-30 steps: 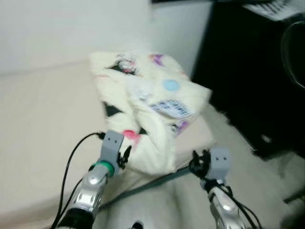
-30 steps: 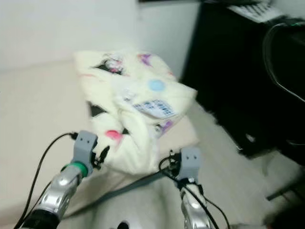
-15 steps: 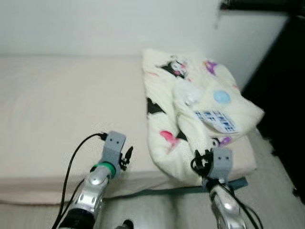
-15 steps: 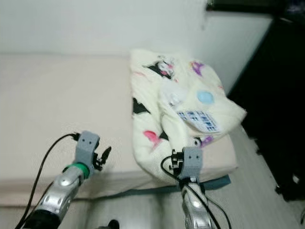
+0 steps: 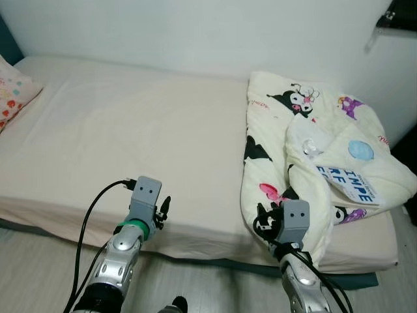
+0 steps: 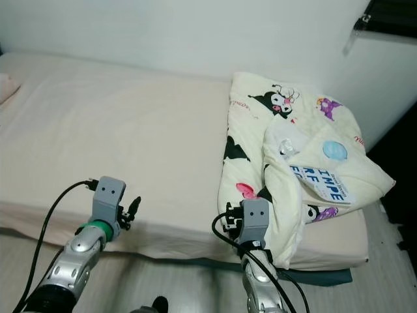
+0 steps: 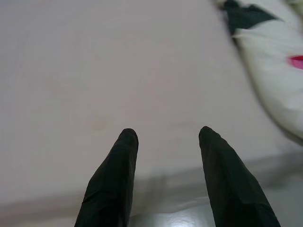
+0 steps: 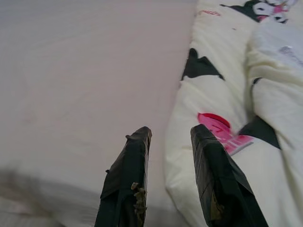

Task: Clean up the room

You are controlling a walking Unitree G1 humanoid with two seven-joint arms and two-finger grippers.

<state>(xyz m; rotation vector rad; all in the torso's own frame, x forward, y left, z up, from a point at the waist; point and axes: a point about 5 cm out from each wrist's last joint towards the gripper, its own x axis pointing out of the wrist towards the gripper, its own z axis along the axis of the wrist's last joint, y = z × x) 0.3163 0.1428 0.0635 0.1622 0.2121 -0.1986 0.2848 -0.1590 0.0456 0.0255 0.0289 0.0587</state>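
- Cream-coloured and soft, the crumpled blanket [image 5: 313,163] lies bunched on the right end of the bed [image 5: 130,143], printed with cartoon figures, a blue disc and a lettered panel.
- We judge this blanket to be the thing to tidy: it sits in a loose heap, folded over itself, while the rest of the mattress is bare.
- Our right end effector [image 8: 170,137] is the nearer one. The blanket's near edge lies just ahead of it and slightly to our right, and in the right wrist view a red-and-black printed fold sits just beyond the fingertips.
- Its two black fingers are spread a little apart and pinch nothing.
- Our left end effector [image 7: 165,135] hangs over the bare sheet near the bed's front edge, well apart from the blanket, fingers spread wide and empty.
- The blanket's long axis runs from the wall toward us, roughly along our line of reach, so a grasp at the near hem looks the natural start.
- Fleecy, thick and limp, it will likely sag and drag rather than lift as one piece.
- The sheet is smooth, pale beige and taut; a patterned pillow [image 5: 10,91] peeks in at the far left end.
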